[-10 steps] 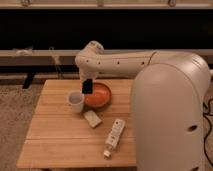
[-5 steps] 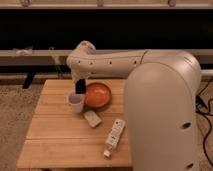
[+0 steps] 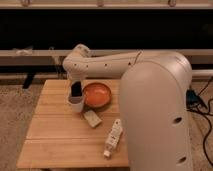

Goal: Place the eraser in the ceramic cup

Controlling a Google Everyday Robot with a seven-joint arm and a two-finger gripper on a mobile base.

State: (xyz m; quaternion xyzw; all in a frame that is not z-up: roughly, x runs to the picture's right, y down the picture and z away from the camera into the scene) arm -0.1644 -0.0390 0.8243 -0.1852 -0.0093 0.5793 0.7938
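Note:
The white ceramic cup (image 3: 75, 105) stands on the wooden table (image 3: 50, 142), just left of the orange bowl. My gripper (image 3: 76, 91) hangs from the white arm at a slant over the cup's mouth, its dark tip reaching to about the rim. A small black shape shows at that tip. I cannot separate the eraser from the gripper there. No black block lies on the table itself.
An orange shallow bowl (image 3: 98, 95) sits right next to the cup. A pale tan flat block (image 3: 92, 118) lies in front of the cup. A long white remote-like bar (image 3: 113, 138) lies near the front right. My large white arm housing (image 3: 155, 115) covers the table's right side.
The gripper has moved left from above the orange bowl to above the cup.

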